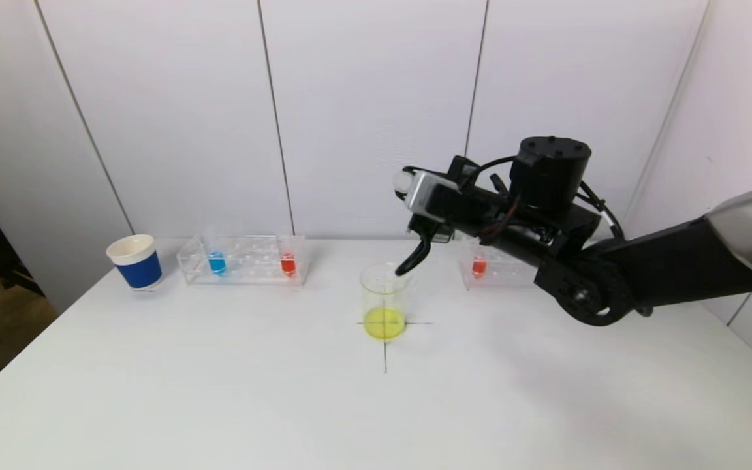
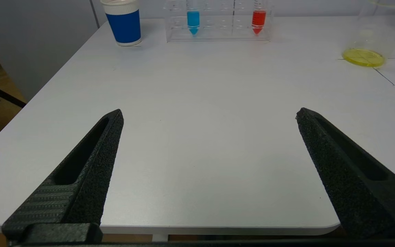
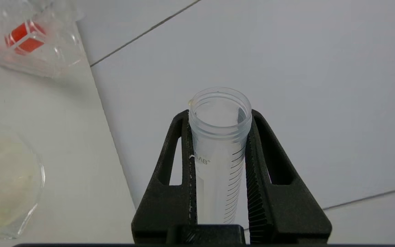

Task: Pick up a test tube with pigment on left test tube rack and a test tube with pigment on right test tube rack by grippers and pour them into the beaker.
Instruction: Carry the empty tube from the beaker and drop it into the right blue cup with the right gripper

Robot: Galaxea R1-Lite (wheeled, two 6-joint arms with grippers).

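My right gripper [image 3: 219, 115] is shut on a clear test tube [image 3: 218, 154] that looks empty, its open mouth facing the wrist camera. In the head view this gripper hangs tilted just above the beaker [image 1: 384, 297], which holds yellow liquid at its bottom. The left test tube rack [image 1: 243, 260] carries a blue tube [image 1: 217, 262] and a red tube [image 1: 288, 264]. One red tube [image 1: 478, 266] stands in the right test tube rack [image 1: 497, 269]. My left gripper [image 2: 209, 115] stays open and empty over the table's near edge, out of the head view.
A blue and white paper cup [image 1: 136, 261] stands left of the left rack. A black cross is drawn on the white table [image 1: 219, 391] under the beaker. The wall rises directly behind the racks.
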